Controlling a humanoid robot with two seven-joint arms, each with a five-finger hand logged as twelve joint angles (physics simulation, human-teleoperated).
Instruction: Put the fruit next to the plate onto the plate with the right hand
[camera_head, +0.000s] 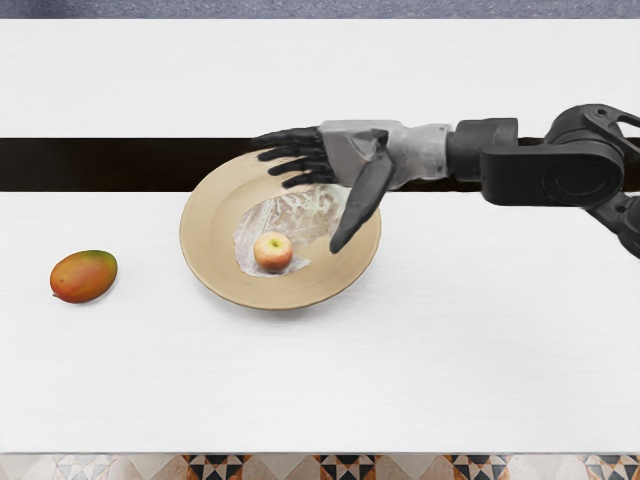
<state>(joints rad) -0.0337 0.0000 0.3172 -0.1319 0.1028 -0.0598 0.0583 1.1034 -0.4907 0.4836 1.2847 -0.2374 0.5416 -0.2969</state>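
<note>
Tiling in a geometric pattern (350, 468) is showing along the near edge, below the white tabletop (400, 380). At the left of that top, an oval red-and-orange mango (84, 276) is lying well apart from the round tan plate (205, 250). A small yellow-red apple (273, 251) is sitting on the plate, inside its glossy centre (slightly near-left of middle). The dark right hand (340, 162) is hanging over the plate's far-right part, fingers (285, 150) spreading leftward and thumb angling down beside the apple, apart from it; it is gripping nothing. Its arm is entering from the right. Beyond, a black gap (100, 165) is separating this top from a second white surface (300, 80).
</note>
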